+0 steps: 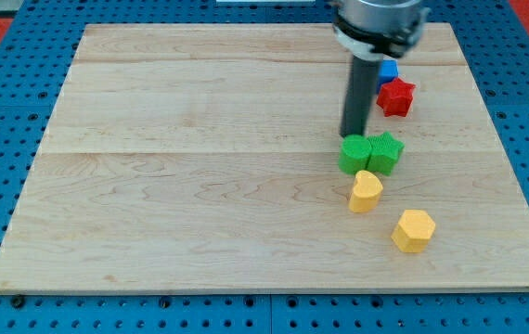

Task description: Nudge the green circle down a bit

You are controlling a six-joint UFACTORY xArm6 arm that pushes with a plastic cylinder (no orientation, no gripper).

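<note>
Looking at the wooden board (pixel 199 167), you find my tip (pixel 352 136) touching the top edge of the green circle (pixel 354 155), at its 12 o'clock. You see no jaws on this arm, only the straight rod. The green circle sits right of the board's centre, touching a green star (pixel 386 152) at its 3 o'clock. At its 5 o'clock, just below, lies a yellow heart (pixel 366 192), with a yellow hexagon (pixel 413 230) further along. At 1 o'clock, well apart, you have a red star (pixel 396 96) and a blue block (pixel 388 70), partly hidden.
</note>
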